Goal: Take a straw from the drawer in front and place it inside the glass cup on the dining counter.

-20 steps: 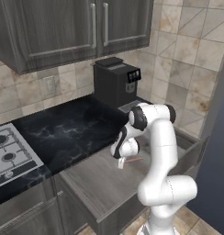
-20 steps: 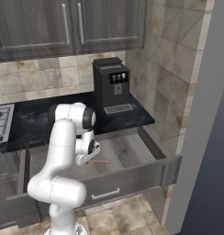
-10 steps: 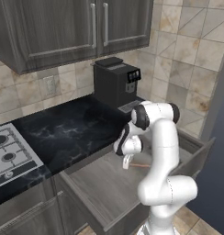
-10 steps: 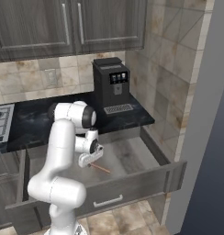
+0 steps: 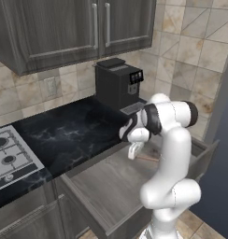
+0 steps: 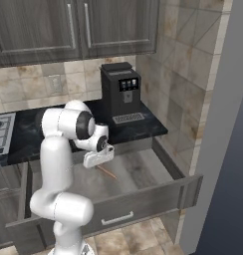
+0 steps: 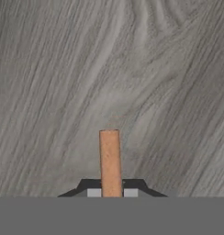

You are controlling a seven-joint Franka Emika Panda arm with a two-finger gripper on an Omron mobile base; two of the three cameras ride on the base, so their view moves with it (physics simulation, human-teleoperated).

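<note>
The drawer (image 5: 106,182) (image 6: 138,172) stands pulled out below the black counter, its grey wood-grain floor (image 7: 132,69) bare. My gripper (image 5: 133,153) (image 6: 96,160) (image 7: 110,190) hangs above its floor, pointing down, shut on the straw. In the hand view the orange-brown straw (image 7: 109,160) rises from between the two dark fingertips (image 7: 92,185). In both base views the straw (image 5: 146,158) (image 6: 107,173) sticks out sideways below the hand, clear of the drawer floor. The glass cup and the dining counter are out of view.
A black coffee machine (image 5: 117,84) (image 6: 120,90) stands on the black marble counter (image 5: 69,133) behind the drawer. A gas hob (image 5: 8,158) lies at the left. Dark wall cabinets (image 5: 78,28) hang above. The drawer's front panel (image 6: 143,201) faces the robot.
The jaws have closed on the straw. The hand has risen, and the straw now looks slightly higher.
</note>
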